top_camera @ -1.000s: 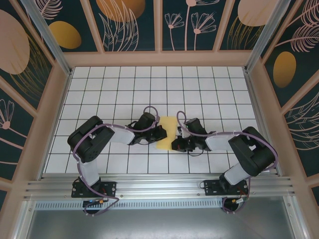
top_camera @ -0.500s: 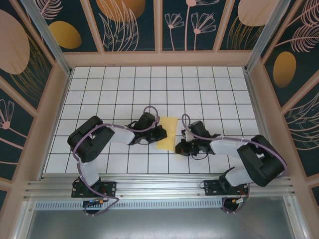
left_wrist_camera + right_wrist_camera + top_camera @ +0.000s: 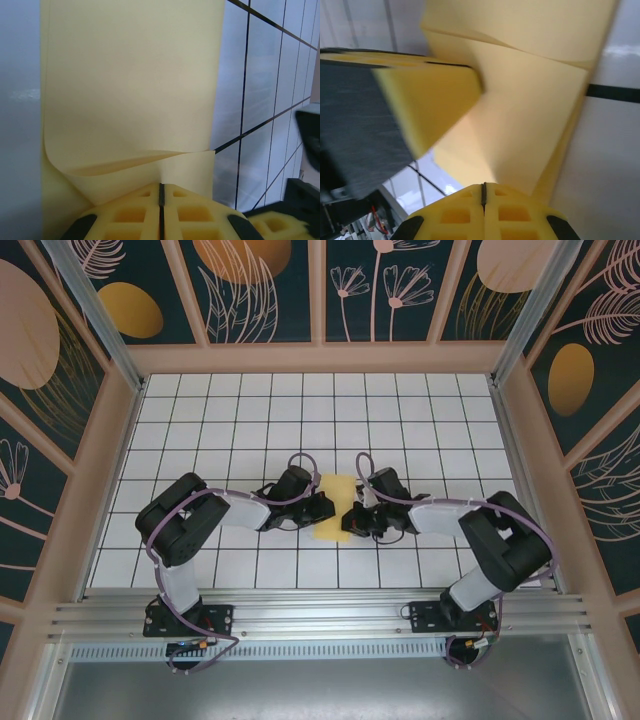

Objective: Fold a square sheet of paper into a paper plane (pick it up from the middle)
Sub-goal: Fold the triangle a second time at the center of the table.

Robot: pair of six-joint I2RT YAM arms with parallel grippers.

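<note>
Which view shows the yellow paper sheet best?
Left wrist: the thin yellow paper sheet spreads sharply across it, one flap curling. Top external gives a small distant patch; right wrist, a blurred close-up.

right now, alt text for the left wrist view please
A thin yellow paper sheet, folded, its top layer curling up, lies on a white grid-tiled table; the left tool, yellow tips shut, meets it at bottom centre.

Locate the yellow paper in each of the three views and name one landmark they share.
Top external: the yellow paper lies mid-table, between the left gripper and the right gripper.
Left wrist: the yellow paper fills the centre from the top edge downward.
Right wrist: the yellow paper runs from top to bottom centre.
Shared landmark: the table's black grid lines.
</note>
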